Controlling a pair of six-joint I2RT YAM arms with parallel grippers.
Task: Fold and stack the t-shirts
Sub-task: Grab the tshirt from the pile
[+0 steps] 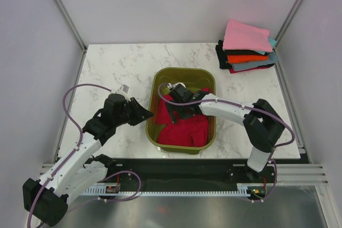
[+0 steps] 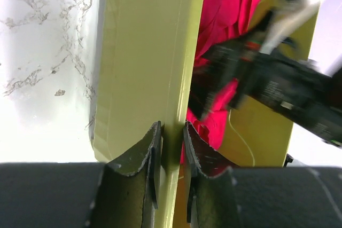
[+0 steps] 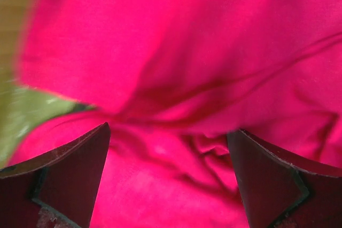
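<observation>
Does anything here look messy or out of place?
The red t-shirt lies crumpled in the green basket, unlike the folded stack at the table's far right corner. That stack is uneven too: its pink top shirt sits askew. Nothing looks spilled or damaged.

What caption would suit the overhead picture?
The left claw clamps the green basket rim while the open right claw hangs over the red t-shirt.

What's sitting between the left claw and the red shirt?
The wall of the olive-green basket: the left gripper clamps its rim, and the red t-shirt lies just inside. The left wrist view shows it.
</observation>
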